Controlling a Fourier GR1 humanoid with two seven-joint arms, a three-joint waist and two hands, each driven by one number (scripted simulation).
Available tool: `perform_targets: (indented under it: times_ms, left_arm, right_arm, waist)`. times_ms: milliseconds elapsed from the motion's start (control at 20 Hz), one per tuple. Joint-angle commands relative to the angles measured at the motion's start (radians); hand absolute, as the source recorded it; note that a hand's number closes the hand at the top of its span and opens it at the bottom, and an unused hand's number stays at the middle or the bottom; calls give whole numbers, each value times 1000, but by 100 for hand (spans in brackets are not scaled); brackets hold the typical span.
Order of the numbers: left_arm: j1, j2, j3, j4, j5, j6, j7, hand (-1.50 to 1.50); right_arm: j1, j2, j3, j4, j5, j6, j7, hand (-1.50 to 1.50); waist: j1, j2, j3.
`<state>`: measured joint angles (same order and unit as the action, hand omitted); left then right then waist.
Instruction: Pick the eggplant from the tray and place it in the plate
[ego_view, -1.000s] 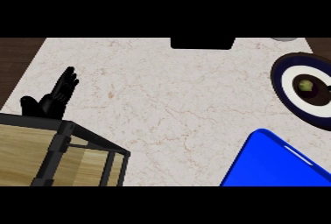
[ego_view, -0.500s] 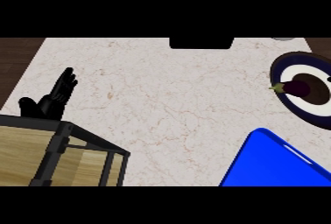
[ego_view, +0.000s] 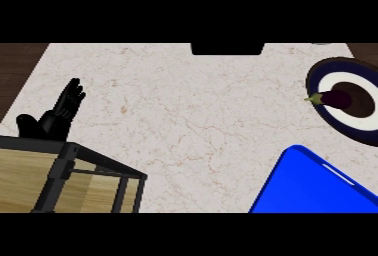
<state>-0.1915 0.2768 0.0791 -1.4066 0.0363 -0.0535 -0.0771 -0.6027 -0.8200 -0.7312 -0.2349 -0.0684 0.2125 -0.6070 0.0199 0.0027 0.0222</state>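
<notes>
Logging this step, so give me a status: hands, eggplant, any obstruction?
Left hand open, resting at left edge; right hand out of view. Eggplant lying on plate, off blue tray. Nothing in the way.

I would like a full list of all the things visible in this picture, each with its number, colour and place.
dark purple eggplant with a green stem: one, purple, lying on the plate at the right edge.
round dark blue and white plate: one, dark rim with a white ring, far right, partly cut off by the edge.
bright blue tray: one, blue, lower right corner, nothing on the part that shows.
pale wooden box with a black metal frame: one, tan and black, lower left corner.
black rectangular object: one, black, top centre edge of the counter.
beige marble counter: one, beige with faint veins, fills the middle.
left hand: one, black, at the left, fingers straight and pointing up, resting open.
right hand: not in view.
</notes>
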Motion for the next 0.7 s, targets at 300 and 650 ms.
perform_targets:
  times_ms: [300, 650]
  left_arm:
    - [90, -33, 2, 67, 14, -22, -20, 0]
    - [42, -52, -13, 68, 6, -21, 4, 0]
  right_arm:
    - [213, -74, -49, 33, -39, 250, -187, -150]
    - [265, -48, -19, 10, -7, 244, -248, -150]
  waist:
    - [6, 21, -11]
    - [13, 25, -8]
